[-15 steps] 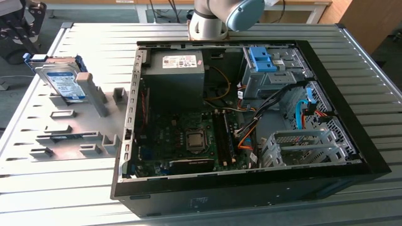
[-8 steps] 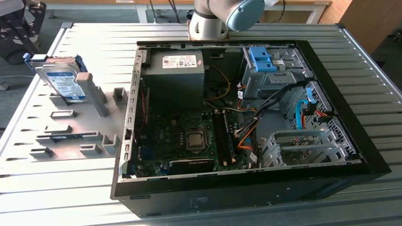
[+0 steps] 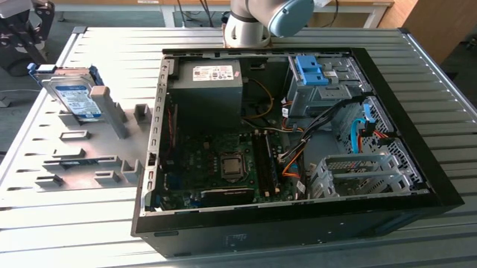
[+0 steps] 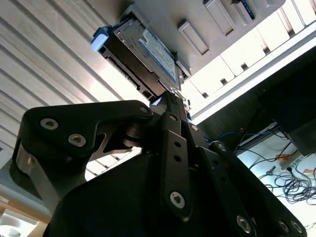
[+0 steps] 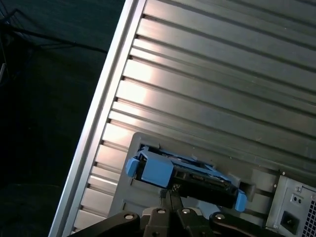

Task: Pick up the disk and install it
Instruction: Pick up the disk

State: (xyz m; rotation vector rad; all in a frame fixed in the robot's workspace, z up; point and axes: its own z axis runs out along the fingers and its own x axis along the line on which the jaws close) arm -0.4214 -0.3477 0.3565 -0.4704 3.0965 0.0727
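At the arm's tip, gripper: clenched, with nothing held between its fingers; in both wrist views the tips are aimed at the disk, and contact with it cannot be told.
Disk: stood on edge and tilted in a grey holder, outside the computer case; its white-and-blue label is seen in the second wrist view and its blue rails in the first wrist view. In the exterior view the disk is found at the far end of the holder, toward the exterior view's left.
Holder: laid flat on the surface, just beside the case; several low grey blocks are carried on it.
Computer case: laid on its side with the interior exposed, toward the exterior view's right of the holder.
Power supply: seated in the case's far corner, white sticker upward.
Blue bracket: seated at the case's far side, with no drive in it.
Motherboard: laid along the case floor, with cables beside it.
Arm: seen behind the case.
Surface: slatted metal, by which holder and case are carried.
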